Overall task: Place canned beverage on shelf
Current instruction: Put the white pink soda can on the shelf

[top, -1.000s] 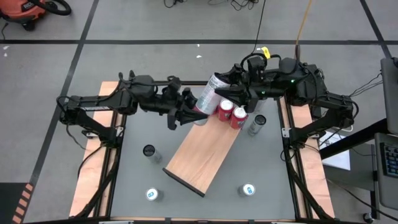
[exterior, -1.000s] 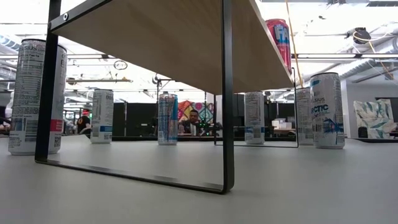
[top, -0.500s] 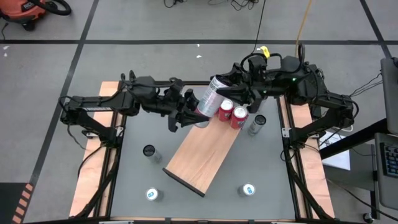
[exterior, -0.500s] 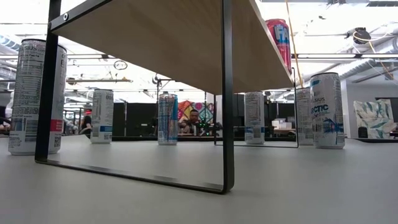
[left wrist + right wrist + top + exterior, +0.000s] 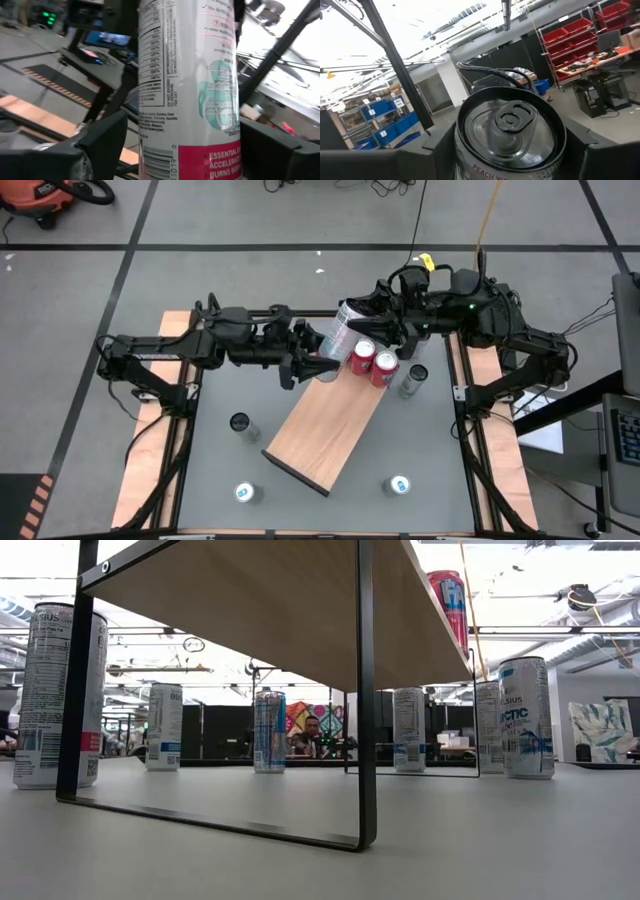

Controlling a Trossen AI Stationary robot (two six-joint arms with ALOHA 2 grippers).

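Here the tall white can point(image 5: 340, 331) hangs tilted above the far end of the shelf point(image 5: 330, 425), beside two red cans point(image 5: 372, 362) standing there. The right gripper point(image 5: 507, 150) clasps its top end; the left gripper point(image 5: 175, 145) stands spread around its lower body, not pressing. Likely rigid, smooth and slippery, so mid-body is the safest hold.

the near half of the shelf point(image 5: 325, 430) lies bare, so my end effectors could come down there freely. at its far end two red cans point(image 5: 373, 361) stand side by side, with a grey can point(image 5: 411, 379) just beside them on the bench point(image 5: 440, 450). more cans dot the bench around the shelf, well apart.
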